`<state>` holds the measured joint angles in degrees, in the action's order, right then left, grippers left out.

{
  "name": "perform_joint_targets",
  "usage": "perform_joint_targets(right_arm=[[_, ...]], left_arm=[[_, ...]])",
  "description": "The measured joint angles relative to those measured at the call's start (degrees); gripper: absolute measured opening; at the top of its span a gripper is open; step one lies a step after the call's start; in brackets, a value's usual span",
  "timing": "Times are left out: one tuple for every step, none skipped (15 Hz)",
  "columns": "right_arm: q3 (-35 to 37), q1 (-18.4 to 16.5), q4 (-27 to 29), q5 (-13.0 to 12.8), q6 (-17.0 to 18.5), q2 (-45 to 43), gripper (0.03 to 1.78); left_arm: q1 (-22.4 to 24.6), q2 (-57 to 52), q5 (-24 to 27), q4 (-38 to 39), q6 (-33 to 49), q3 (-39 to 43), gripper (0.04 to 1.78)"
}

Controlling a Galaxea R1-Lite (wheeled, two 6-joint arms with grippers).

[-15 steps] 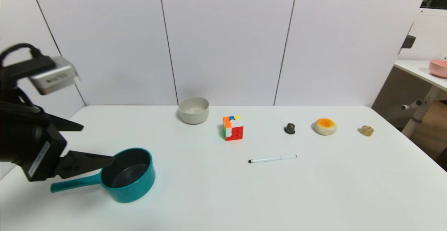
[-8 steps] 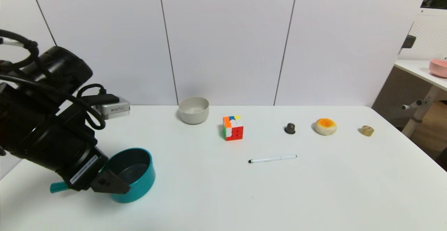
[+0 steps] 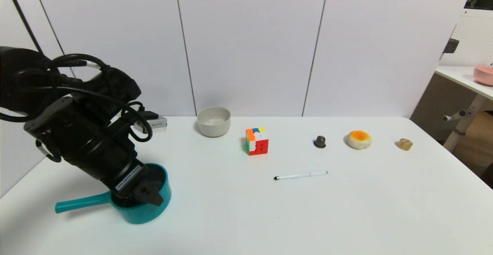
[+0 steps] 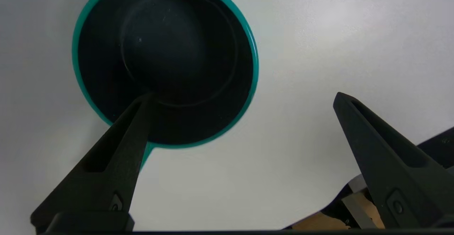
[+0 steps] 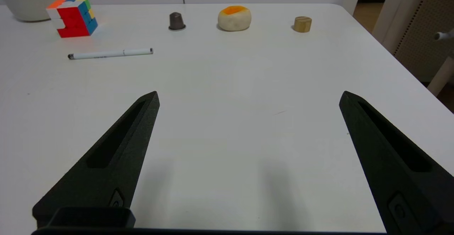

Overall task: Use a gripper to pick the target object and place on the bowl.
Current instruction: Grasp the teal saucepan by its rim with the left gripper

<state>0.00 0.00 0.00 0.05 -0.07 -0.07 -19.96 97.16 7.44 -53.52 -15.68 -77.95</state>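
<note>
The teal saucepan [image 3: 163, 199] stands near the table's front left, its handle [image 3: 77, 203] pointing left. My left gripper [image 3: 148, 195] points down over its dark inside, open and empty. In the left wrist view the saucepan [image 4: 165, 50] lies below the left gripper [image 4: 243, 96]. One finger [image 4: 120, 153] crosses the rim where the handle joins; the other [image 4: 376, 149] is over bare table. The off-white bowl [image 3: 213, 121] sits empty at the back centre. My right gripper [image 5: 250, 93] is open and empty, low over the table's front right; the head view does not show it.
A multicoloured cube [image 3: 257, 141] stands right of the bowl. A white pen [image 3: 300, 175] lies mid-table. A dark grey cap [image 3: 319, 141], an orange-topped bun [image 3: 359, 139] and a wooden piece [image 3: 404, 144] line the back right. A pink bowl [image 3: 483, 74] sits on a side table.
My left arm has come down and turned its gripper downward over the saucepan. The saucepan and the other objects have not moved.
</note>
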Motion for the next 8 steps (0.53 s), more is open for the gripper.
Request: perform_joint_targets(right_arm=[[0.00,0.00,0.00,0.00,0.00,0.00,1.75],[0.00,0.00,0.02,-0.02,0.02,0.00,1.75],[0.00,0.00,0.00,-0.02,0.00,0.00,1.75],[0.00,0.00,0.02,-0.05,0.02,0.00,1.75],[0.00,0.00,0.00,-0.02,0.00,0.00,1.75],[0.00,0.00,0.00,-0.05,0.00,0.00,1.75],[0.00,0.00,0.00,-0.05,0.00,0.00,1.75],[0.00,0.00,0.00,-0.05,0.00,0.00,1.75]], left_arm=[[0.00,1.02,0.00,1.29,-0.02,0.00,1.77],[0.00,2.01,0.02,2.61,-0.05,0.05,1.77],[0.00,3.00,0.02,3.16,-0.02,0.11,1.77],[-0.05,3.75,0.02,3.55,-0.05,0.20,1.77],[-0.07,4.39,0.05,3.90,-0.05,0.35,1.77],[-0.07,4.91,0.09,3.99,-0.09,0.48,1.77],[-0.10,5.27,0.06,4.01,-0.13,0.61,1.77],[-0.10,5.53,0.06,4.02,-0.13,0.85,1.77]])
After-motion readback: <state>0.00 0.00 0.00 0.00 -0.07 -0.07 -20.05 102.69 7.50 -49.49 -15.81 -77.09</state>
